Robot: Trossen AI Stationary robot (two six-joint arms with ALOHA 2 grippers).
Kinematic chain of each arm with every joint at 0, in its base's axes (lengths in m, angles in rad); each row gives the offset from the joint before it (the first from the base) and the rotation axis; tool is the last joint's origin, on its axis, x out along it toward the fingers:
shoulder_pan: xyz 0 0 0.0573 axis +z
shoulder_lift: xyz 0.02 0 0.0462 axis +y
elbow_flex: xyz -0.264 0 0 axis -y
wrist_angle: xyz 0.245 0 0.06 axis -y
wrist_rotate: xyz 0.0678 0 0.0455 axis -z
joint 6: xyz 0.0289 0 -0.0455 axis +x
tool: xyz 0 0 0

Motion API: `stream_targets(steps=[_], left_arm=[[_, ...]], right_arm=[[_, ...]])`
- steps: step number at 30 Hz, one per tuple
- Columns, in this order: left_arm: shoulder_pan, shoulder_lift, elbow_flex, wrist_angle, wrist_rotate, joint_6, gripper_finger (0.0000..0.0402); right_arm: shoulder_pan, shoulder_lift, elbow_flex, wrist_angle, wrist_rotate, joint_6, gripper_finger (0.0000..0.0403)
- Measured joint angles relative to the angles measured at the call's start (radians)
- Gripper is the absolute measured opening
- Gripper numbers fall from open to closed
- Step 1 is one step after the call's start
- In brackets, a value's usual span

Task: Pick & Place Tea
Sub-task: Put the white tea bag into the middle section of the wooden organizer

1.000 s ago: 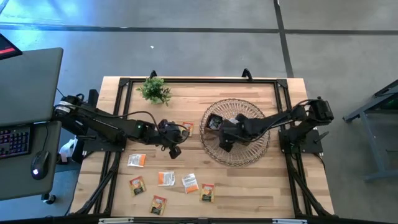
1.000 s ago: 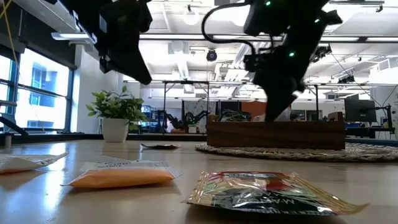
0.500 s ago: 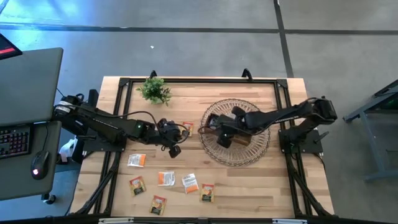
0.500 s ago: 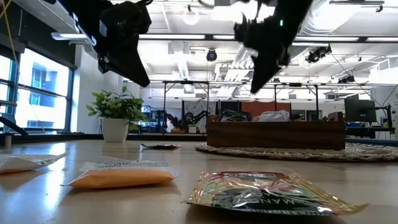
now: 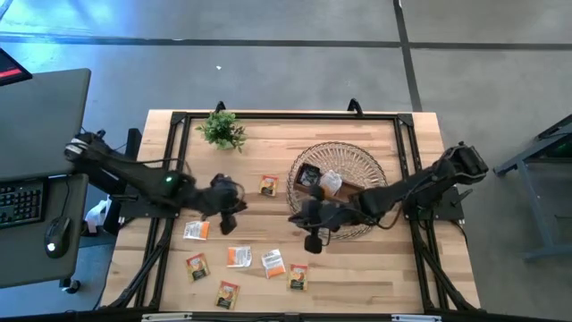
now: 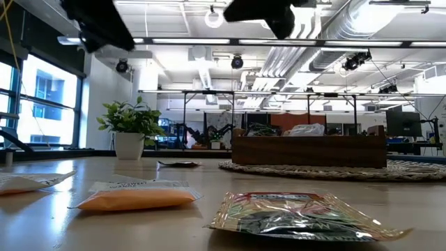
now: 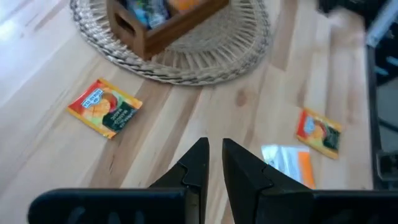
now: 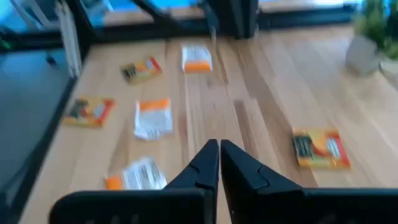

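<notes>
Right claw (image 5: 310, 240), fingers together and empty, hangs at the basket's (image 5: 374, 167) 7 o'clock, apparently to reach loose packets (image 5: 273, 262); left claw (image 5: 228, 203) nearly closed, empty.

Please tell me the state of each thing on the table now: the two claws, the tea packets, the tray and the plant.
Left claw: nearly shut, holding nothing, above the bare wood.
Right claw: shut, empty, beside the wicker basket.
Loose tea packets: seven, lying flat on the table.
Wooden tray: in the basket, holding packets.
Plant: upright at the far edge.
</notes>
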Motion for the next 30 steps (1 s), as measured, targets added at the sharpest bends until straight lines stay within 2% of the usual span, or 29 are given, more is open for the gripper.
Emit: stream_targets(steps=[2,7,10,14,17,23,30], left_arm=[[-0.067,-0.021,-0.002,-0.055,-0.044,-0.010,0.0044],[-0.219,-0.006,-0.003,-0.097,-0.209,-0.180,0.0044],[-0.265,0.026,-0.002,-0.112,-0.248,-0.265,0.0044],[-0.289,0.052,-0.002,-0.123,-0.269,-0.343,0.0044],[-0.303,0.061,-0.002,-0.128,-0.278,-0.367,0.0044],[-0.301,0.066,-0.002,-0.142,-0.280,-0.369,0.0044],[-0.301,0.066,-0.002,-0.154,-0.276,-0.369,0.0044]], right_arm=[[-0.002,0.006,-0.024,0.075,-0.018,-0.015,0.0030],[-0.027,0.081,-0.088,0.228,-0.092,0.004,0.0085],[-0.039,0.159,-0.092,0.338,-0.185,0.028,0.0122],[-0.040,0.272,-0.082,0.466,-0.234,0.027,0.0162],[-0.030,0.352,-0.057,0.476,-0.246,0.026,0.0177],[0.010,0.502,0.017,0.458,-0.208,-0.039,0.0181],[0.012,0.576,0.078,0.324,-0.141,-0.017,0.0181]])
